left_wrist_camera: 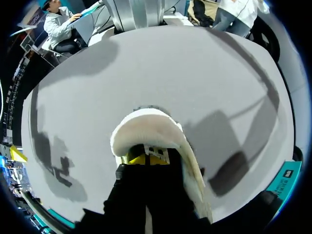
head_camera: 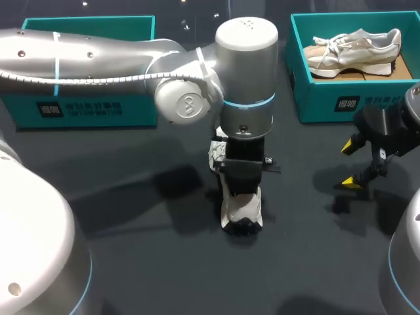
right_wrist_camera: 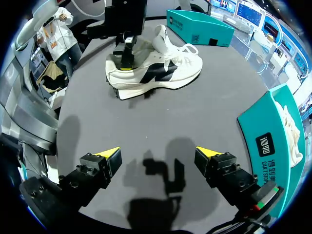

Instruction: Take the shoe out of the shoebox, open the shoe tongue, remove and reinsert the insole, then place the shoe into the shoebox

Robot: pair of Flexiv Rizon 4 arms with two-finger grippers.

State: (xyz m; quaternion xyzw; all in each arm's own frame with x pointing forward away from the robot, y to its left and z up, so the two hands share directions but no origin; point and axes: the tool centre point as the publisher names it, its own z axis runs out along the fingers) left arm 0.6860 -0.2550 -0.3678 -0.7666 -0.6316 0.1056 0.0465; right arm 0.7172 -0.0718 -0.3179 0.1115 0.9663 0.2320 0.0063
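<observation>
A white and beige shoe (head_camera: 241, 209) lies on the dark table at the middle, heel toward the near edge. In the right wrist view this shoe (right_wrist_camera: 161, 70) shows its tongue standing up. My left gripper (head_camera: 241, 172) comes straight down at the heel. In the left wrist view its yellow tips (left_wrist_camera: 146, 157) are shut close together inside the curved heel rim (left_wrist_camera: 146, 119). What they touch in there is hidden. My right gripper (right_wrist_camera: 163, 158) hangs open over bare table, well to the right of the shoe and apart from it. It shows in the head view too (head_camera: 354, 164).
The teal shoebox (head_camera: 315, 98) stands at the back right with a second shoe (head_camera: 354, 49) in it. Another teal box (head_camera: 85, 108) stands at the back left, partly behind my left arm (head_camera: 98, 62).
</observation>
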